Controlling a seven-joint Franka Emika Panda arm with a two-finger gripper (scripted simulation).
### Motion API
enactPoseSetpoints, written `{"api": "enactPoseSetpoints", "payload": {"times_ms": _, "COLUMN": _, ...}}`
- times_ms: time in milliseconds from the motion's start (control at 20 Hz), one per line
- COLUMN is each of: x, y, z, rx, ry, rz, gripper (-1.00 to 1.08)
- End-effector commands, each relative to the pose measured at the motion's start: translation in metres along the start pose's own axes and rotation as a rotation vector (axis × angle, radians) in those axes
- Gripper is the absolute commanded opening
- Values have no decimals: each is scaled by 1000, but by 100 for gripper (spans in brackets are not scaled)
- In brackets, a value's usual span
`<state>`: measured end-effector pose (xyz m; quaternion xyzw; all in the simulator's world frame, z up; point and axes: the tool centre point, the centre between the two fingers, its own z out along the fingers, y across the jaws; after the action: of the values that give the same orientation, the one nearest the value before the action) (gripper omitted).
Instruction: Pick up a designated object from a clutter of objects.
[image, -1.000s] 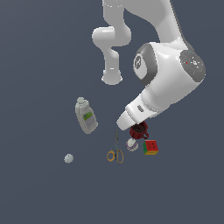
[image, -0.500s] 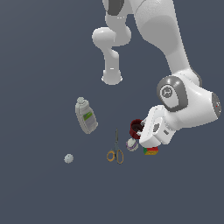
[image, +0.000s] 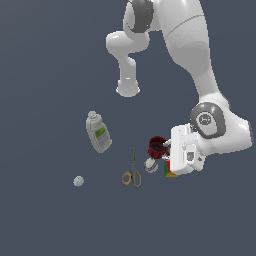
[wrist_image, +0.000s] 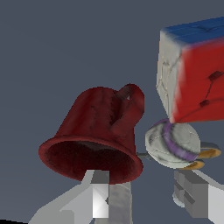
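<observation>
The designated object, a dark red mug (image: 157, 147) with a loop handle, stands among the clutter of objects. My gripper (image: 167, 154) is low on the exterior view's right of the mug and open. In the wrist view the mug (wrist_image: 99, 130) fills the middle, its dark mouth turned toward the camera. One finger (wrist_image: 103, 192) sits right at the rim, the other finger (wrist_image: 191, 192) is apart from it, near a white ball with a purple band (wrist_image: 172, 144). Nothing is clamped between them. The hand half hides the puzzle cube (image: 170, 171).
The puzzle cube (wrist_image: 197, 70) lies close beside the ball and mug. Orange-handled scissors (image: 132, 172) lie to the exterior view's left of the ball (image: 151, 165). Farther left are a white bottle with a green label (image: 98, 133) and a small pale lump (image: 78, 181).
The arm has swung down and to the exterior view's right. The hand has turned and now sits low beside the mug. The items on the ground have stayed put.
</observation>
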<state>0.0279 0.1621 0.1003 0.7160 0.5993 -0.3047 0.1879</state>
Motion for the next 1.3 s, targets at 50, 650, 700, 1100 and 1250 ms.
{"api": "enactPoseSetpoints", "payload": {"times_ms": 50, "x": 6, "y": 0, "z": 2, "rx": -9, "ry": -22, "rz": -32, "gripper": 28}}
{"api": "enactPoseSetpoints", "payload": {"times_ms": 650, "x": 6, "y": -1, "z": 27, "rx": -9, "ry": -23, "rz": -37, "gripper": 28}}
{"api": "enactPoseSetpoints", "payload": {"times_ms": 700, "x": 5, "y": -1, "z": 29, "rx": -9, "ry": -23, "rz": -37, "gripper": 28}}
{"api": "enactPoseSetpoints", "payload": {"times_ms": 1100, "x": 5, "y": -1, "z": 32, "rx": -9, "ry": -24, "rz": -37, "gripper": -100}}
{"api": "enactPoseSetpoints", "payload": {"times_ms": 1250, "x": 5, "y": -1, "z": 32, "rx": -9, "ry": -24, "rz": -37, "gripper": -100}}
